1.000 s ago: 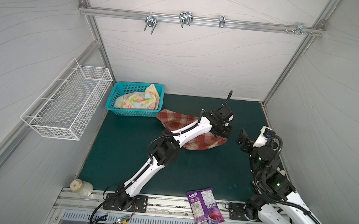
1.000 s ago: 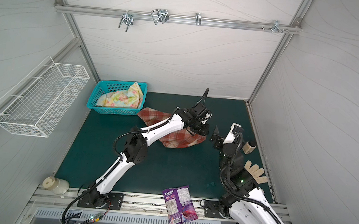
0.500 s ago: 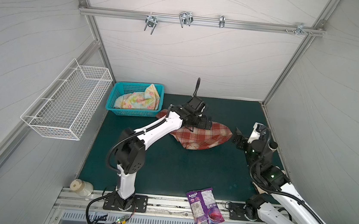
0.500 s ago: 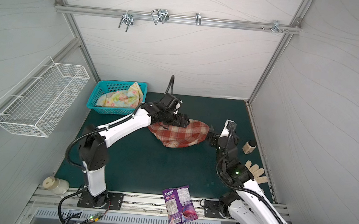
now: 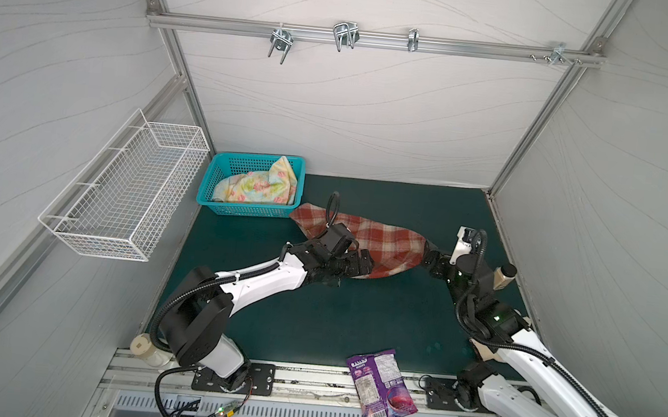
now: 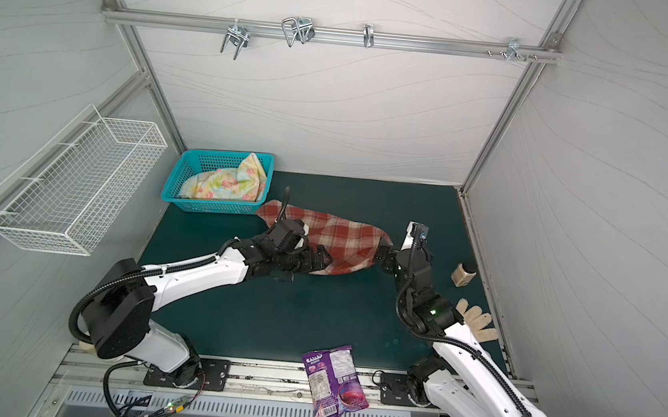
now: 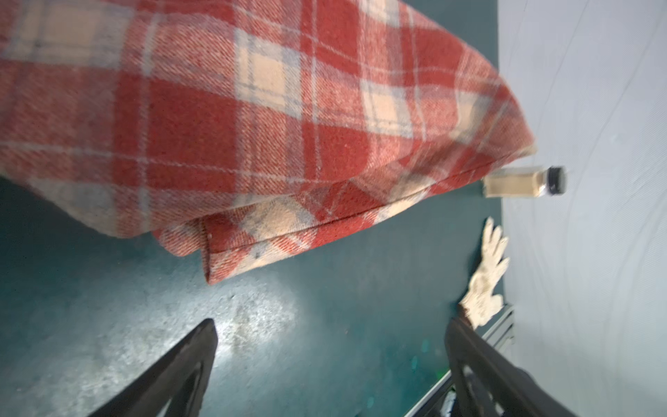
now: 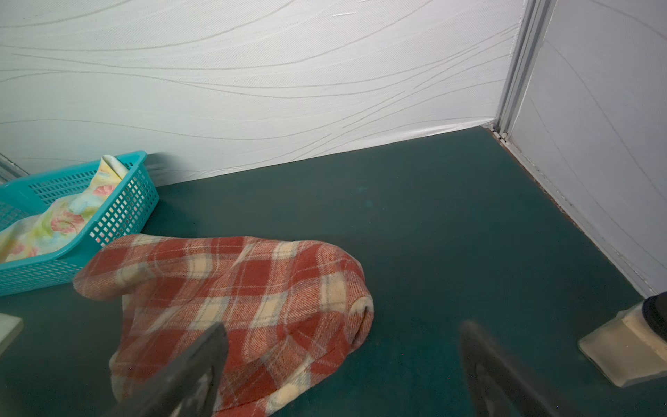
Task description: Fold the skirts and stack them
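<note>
so the left pincer (image 7: pixel 332 325) just let go of the plaid skirt (image 5: pixel 383 239) and gapes wide like the right pincer (image 8: pixel 344 326), leaving it rumpled on the table (image 5: pixel 355 316) beside the basket (image 5: pixel 240 209) with the floral skirt (image 5: pixel 259 185), so folding's barely started

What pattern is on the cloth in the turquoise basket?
Pastel yellow and blue with pink flowers. The skirt shows best in a top view.
</note>
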### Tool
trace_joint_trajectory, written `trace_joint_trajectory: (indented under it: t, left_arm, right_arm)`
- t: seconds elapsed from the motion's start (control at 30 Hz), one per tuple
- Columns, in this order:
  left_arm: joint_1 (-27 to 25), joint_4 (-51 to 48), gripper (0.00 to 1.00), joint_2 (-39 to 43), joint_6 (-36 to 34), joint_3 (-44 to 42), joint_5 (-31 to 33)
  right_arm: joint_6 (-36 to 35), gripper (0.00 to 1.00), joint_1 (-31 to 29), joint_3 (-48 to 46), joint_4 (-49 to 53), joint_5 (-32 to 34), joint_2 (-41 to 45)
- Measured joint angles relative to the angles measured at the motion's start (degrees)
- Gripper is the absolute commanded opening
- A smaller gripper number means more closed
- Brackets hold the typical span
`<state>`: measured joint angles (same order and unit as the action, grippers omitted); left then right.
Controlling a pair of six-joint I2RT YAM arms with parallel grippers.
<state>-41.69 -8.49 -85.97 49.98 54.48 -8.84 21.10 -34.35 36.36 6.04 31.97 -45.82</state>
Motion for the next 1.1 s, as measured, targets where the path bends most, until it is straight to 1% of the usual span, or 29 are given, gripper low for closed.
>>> trace_joint_trajectory:
  t: [0.17, 0.3, 0.47, 0.6, 0.8, 1.1]
  left_arm:
    - [0.00, 7.76, 0.93, 0.04, 5.14, -3.17, -0.42]
    - [-0.04, 12.72, 0.92, -2.51, 8.83, -4.83, -1.31]
    - [-0.28, 16.24, 0.92, -3.21, 12.41, -8.11, -1.36]
    - [-0.92, 18.25, 0.92, -3.19, 14.38, -10.08, -1.01]
    - [-1.22, 20.33, 0.88, -3.72, 16.26, -11.96, -0.48]
    - [-0.94, 23.45, 0.82, -10.75, 16.90, -10.47, -0.39]
  right_arm:
    - [1.03, 0.99, 0.00, 0.00, 0.00, -1.09, -0.13]
    - [1.60, 0.99, 0.00, 0.00, -0.02, -1.60, -0.13]
    - [1.60, 0.99, 0.00, 0.00, -0.07, -2.12, -0.11]
    - [1.64, 0.99, 0.00, -0.13, -0.76, -2.49, -0.13]
    - [2.12, 0.99, 0.00, -0.13, -1.42, -2.97, -0.20]
    - [2.40, 0.99, 0.00, -0.79, -1.70, -3.52, 0.31]
